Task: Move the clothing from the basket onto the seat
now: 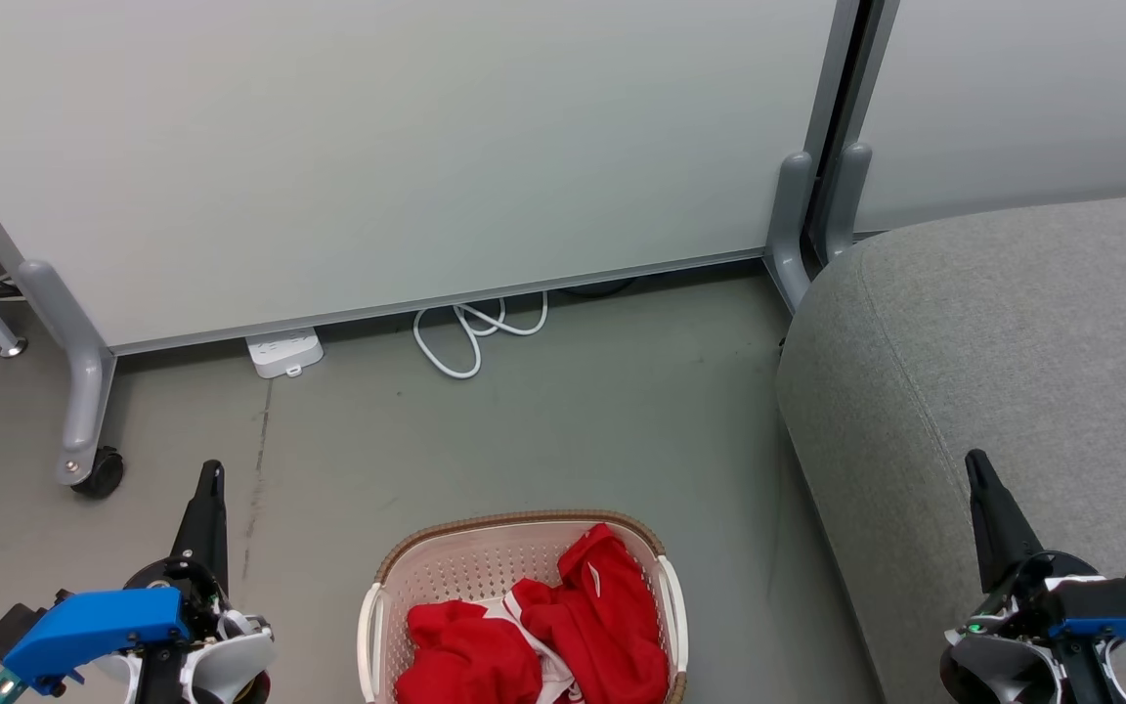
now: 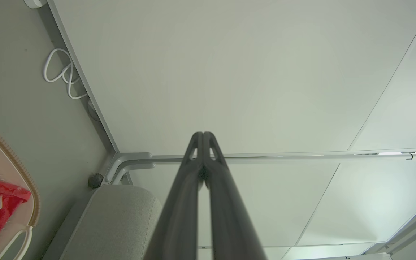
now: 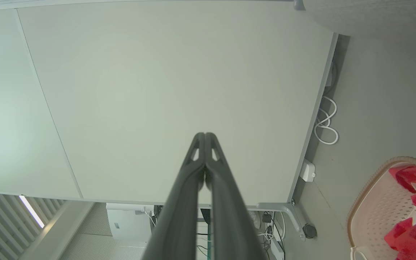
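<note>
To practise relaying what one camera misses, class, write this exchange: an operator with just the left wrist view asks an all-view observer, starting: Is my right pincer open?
Observer: No, the right pincer is shut, fingers pressed together.
Operator: Where is it?
Observer: In the head view it shows against the seat, right of the basket.
Operator: How does the clothing lie?
Observer: The clothing lies heaped at the basket's near end.

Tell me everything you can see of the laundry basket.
The basket is small, cream-white plastic with perforated walls, a brown woven-look rim and white side handles. It stands upright on the grey floor, apart from the seat to its right. Red clothing with white trim lies heaped inside, one fold reaching up toward the far rim.
</note>
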`<state>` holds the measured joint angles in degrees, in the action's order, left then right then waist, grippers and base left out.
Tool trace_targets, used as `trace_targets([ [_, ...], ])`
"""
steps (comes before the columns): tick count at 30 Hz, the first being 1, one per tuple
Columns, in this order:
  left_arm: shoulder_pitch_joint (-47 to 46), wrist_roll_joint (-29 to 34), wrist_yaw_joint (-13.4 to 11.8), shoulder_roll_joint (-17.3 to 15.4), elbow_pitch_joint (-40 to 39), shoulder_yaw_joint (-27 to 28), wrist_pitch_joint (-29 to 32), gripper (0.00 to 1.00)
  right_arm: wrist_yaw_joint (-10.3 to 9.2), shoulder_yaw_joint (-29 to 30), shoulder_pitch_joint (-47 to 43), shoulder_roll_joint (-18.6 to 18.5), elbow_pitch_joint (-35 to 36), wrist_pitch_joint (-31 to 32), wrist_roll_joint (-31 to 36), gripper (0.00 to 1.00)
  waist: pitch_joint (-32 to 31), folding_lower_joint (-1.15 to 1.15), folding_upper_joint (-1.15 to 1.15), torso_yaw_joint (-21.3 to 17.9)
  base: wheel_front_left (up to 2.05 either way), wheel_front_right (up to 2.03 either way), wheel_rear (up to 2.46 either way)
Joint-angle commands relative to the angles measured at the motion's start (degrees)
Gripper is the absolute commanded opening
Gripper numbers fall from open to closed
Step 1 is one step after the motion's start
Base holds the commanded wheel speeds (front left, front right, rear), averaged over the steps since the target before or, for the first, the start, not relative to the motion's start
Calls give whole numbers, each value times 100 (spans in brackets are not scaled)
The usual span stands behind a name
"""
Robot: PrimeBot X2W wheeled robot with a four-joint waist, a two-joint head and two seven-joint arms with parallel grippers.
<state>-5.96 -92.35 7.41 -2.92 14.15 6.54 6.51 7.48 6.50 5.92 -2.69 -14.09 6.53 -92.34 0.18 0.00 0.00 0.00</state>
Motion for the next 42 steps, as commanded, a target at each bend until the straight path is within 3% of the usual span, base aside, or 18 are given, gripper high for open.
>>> trace_targets([
  [1, -55, -15, 21, 9, -26, 5, 22, 0, 3, 4, 59, -38, 14, 18, -17, 0, 0, 0, 0, 0, 0, 0, 0],
  [3, -55, -15, 21, 9, -26, 5, 22, 0, 3, 4, 59, -38, 14, 18, -17, 0, 0, 0, 0, 0, 0, 0, 0],
  [4, 0, 1, 0, 0, -1, 0, -1, 100, -1, 0, 0, 0, 0, 0, 1, 100, 0, 0, 0, 0, 0, 0, 0],
  [18, 104, 440, -2, 23, 102, -123, -304, 100, -7, -47, -125, 32, -136, -301, 456, 100, 10, 0, 0, 4, 0, 0, 0],
  [33, 4, 1835, -65, 15, -112, -272, -660, 100, -5, -145, -88, 19, 40, -659, 1911, 100, 16, 0, 0, 10, 0, 0, 0],
  [42, -1, 3004, -220, 11, -251, -486, -861, 100, -4, -263, -78, 11, 151, -860, 2936, 100, 13, 0, 0, 19, 0, 0, 0],
])
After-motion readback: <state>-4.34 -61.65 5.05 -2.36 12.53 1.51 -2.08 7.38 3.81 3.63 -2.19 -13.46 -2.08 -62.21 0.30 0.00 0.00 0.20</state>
